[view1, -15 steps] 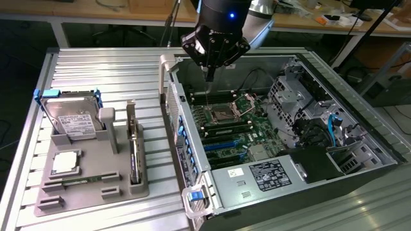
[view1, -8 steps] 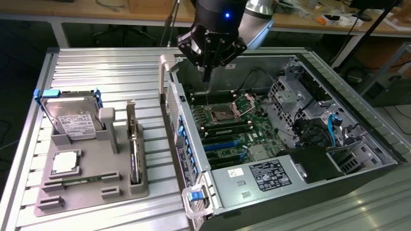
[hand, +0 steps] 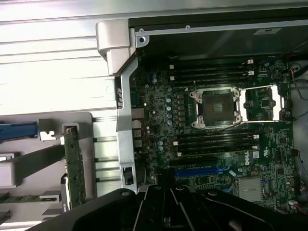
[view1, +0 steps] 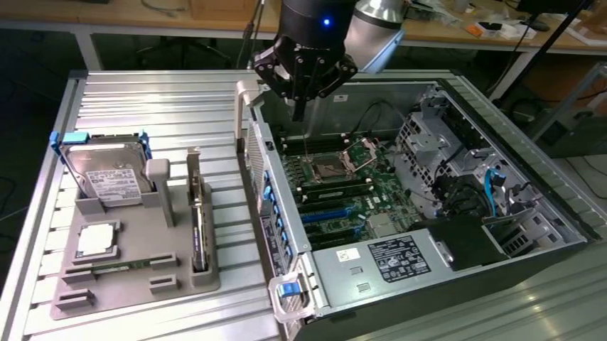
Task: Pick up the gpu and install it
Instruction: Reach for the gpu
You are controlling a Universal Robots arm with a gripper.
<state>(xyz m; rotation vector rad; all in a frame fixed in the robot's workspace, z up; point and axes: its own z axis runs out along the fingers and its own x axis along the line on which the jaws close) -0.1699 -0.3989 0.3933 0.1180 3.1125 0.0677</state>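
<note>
Exterior view: the hand (view1: 300, 106), fingers pressed together on nothing, hangs over the rear corner of the open computer case (view1: 531, 167). The gpu (view1: 197, 227) stands well apart in a grey holder (view1: 133, 284) on the ribbed surface (view1: 152, 106). It is slotted upright on edge, probably to leave its top free for grasping.

Wrist view: the hand (hand: 168, 197) looks down on the motherboard (hand: 159, 106). Beside the case, the gpu (hand: 74, 166) shows as a thin green strip with a silver end.
</note>
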